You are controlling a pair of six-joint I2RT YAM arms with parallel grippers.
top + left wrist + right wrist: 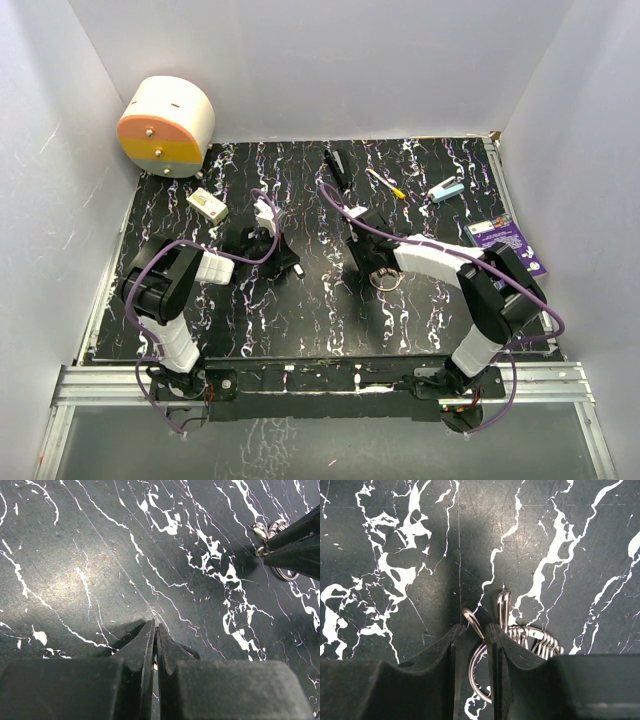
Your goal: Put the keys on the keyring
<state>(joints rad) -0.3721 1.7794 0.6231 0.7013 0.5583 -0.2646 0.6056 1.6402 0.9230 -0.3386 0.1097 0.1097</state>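
Our right hand (476,632) has its open jaws around the ring (386,281) on the table (395,540), just right of mid-frame in the top view, with the keys (532,639) bunched beside it. Our left hand (155,630) is clenched on a small black-and-white object.

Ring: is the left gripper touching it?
Apart. In the left wrist view, the left gripper sits at the bottom, the ring far off at the upper right, with bare table between them.

keyring (385,280) w/ keys (530,637) on table (300,325), between open jaws of R tool (473,630), L tool (156,627) well apart to left
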